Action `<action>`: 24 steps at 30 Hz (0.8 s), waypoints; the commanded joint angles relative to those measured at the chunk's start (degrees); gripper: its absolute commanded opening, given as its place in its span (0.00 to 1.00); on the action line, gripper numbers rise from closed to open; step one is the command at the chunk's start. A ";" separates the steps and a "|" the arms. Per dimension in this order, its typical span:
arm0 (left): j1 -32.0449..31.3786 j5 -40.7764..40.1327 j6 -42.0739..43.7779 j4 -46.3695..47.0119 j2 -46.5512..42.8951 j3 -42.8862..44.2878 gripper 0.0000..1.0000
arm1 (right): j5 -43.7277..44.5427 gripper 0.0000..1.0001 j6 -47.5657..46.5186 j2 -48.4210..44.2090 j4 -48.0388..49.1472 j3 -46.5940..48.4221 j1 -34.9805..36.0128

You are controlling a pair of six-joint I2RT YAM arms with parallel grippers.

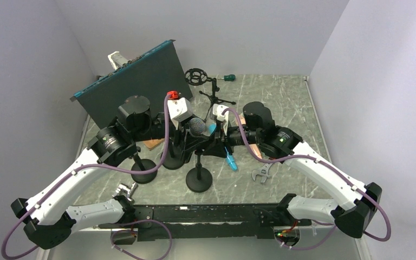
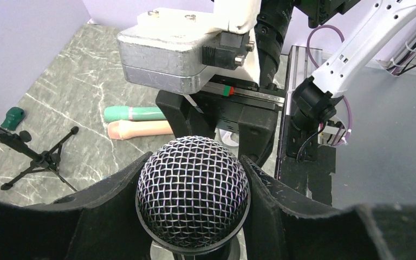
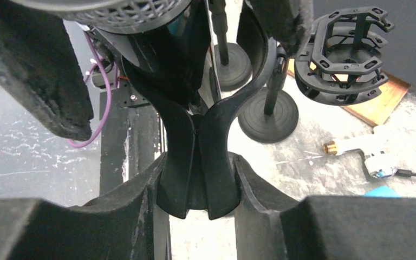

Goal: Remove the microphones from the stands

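The microphone (image 1: 197, 127) has a silver mesh head and sits in a black clip on top of a black stand with a round base (image 1: 199, 179). My left gripper (image 1: 189, 131) is shut on the mesh head (image 2: 193, 192), with one black finger (image 2: 108, 197) against each side. My right gripper (image 1: 216, 142) is shut on the stand's black clip (image 3: 197, 162), just below the microphone. The mesh head shows at the top edge of the right wrist view (image 3: 124, 13). The microphone's body is hidden.
Two more round-based stands (image 1: 143, 176) stand left of the task stand. A dark board (image 1: 135, 81) leans at the back left. A shock mount (image 1: 196, 76) and a small tripod (image 1: 216, 97) are behind. A blue-handled tool (image 1: 231, 161) and a wrench (image 1: 261, 174) lie to the right.
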 commanded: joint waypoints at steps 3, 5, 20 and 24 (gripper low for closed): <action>-0.19 1.46 -0.27 2.35 -0.71 3.70 0.00 | 4.14 0.00 -0.38 -0.57 4.60 -0.22 0.15; -0.18 1.94 -0.09 1.61 -0.02 5.93 0.00 | 4.42 0.00 -0.32 -0.33 4.64 -0.18 0.14; -0.21 -12.77 3.81 0.37 -3.01 29.75 0.00 | 6.22 0.00 0.35 1.15 7.17 -1.41 0.21; -0.19 -21.02 2.21 10.79 -10.41 22.96 0.00 | 6.16 0.00 0.79 0.88 8.63 -2.33 0.15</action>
